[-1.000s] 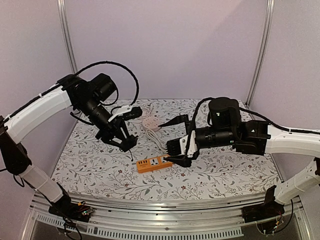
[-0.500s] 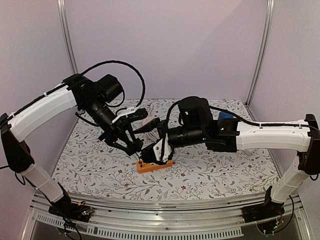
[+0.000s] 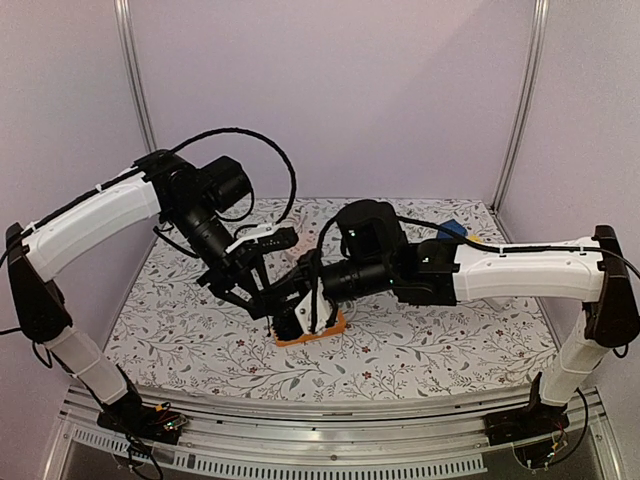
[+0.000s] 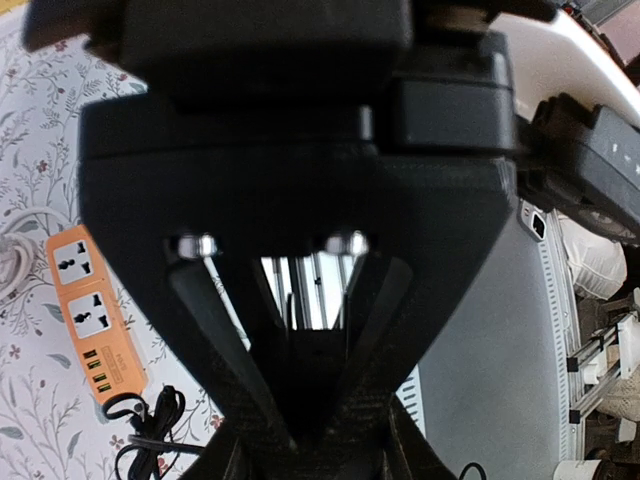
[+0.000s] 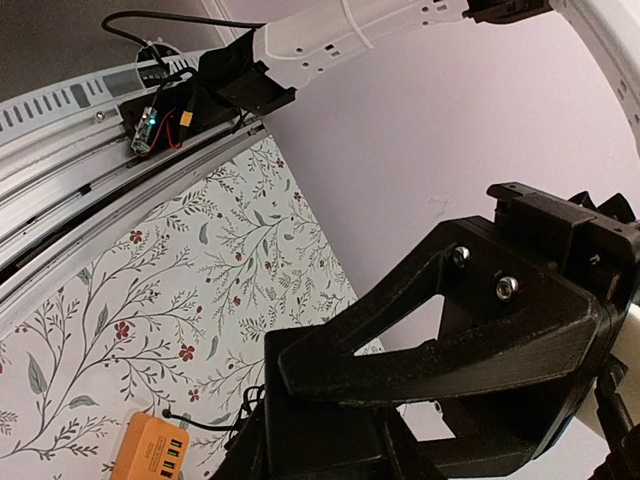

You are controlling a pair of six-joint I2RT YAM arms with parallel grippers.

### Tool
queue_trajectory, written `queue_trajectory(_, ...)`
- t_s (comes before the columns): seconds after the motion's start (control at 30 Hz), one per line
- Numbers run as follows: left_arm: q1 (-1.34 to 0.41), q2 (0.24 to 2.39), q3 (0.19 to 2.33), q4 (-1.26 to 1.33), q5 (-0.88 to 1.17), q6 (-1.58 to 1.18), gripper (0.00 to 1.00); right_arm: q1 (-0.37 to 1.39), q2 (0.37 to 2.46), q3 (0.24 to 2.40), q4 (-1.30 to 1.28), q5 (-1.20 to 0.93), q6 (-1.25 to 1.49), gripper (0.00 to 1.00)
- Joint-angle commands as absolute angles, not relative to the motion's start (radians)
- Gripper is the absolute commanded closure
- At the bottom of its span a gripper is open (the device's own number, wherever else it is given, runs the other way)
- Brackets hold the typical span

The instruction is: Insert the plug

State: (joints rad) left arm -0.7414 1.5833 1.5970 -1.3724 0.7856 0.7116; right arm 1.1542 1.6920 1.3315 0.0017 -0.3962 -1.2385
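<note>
My left gripper (image 3: 262, 303) hung low in the middle of the top view. Its fingers (image 4: 225, 360) were partly open. I could not tell if the plug was between them, because I could not pick it out. My right gripper (image 3: 300, 318) was just beside it, over the orange power strip (image 3: 333, 325). I could not tell if it was open or closed. In the left wrist view the strip sat at the left edge, with a black cord (image 4: 150, 455) bunched by its lower end. I think a plug is small, hard and light, and its cord is floppy. I should hold the hard body, not the cord. The strip looked light and might slide.
</note>
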Motion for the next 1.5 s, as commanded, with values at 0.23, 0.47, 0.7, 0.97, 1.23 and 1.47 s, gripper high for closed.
queue_trajectory(0.23,-0.752,1.583,1.602,-1.495,0.771,0.697,0.32,1.159,1.676,1.348,0.024,-0.349,-1.104,1.0)
queue_trajectory(0.47,-0.579,1.474,1.596,-1.386,0.672,0.676,0.14,1.159,1.644,1.267,0.162,-0.14,-0.794,1.0)
queue_trajectory(0.7,-0.451,1.327,1.586,-1.411,0.586,0.857,0.14,1.157,1.631,1.201,0.405,-0.052,-0.462,1.0)
queue_trajectory(0.97,-0.606,0.924,1.212,-0.721,0.563,0.681,0.0,1.157,1.59,1.085,0.725,-0.168,-0.278,1.0)
queue_trajectory(1.23,-0.775,1.009,1.224,-0.556,0.503,0.417,0.07,1.157,1.573,1.031,0.878,-0.317,-0.233,1.0)
queue_trajectory(1.47,-0.787,1.047,1.237,-0.556,0.546,0.395,0.28,1.157,1.581,1.034,0.918,-0.342,-0.231,1.0)
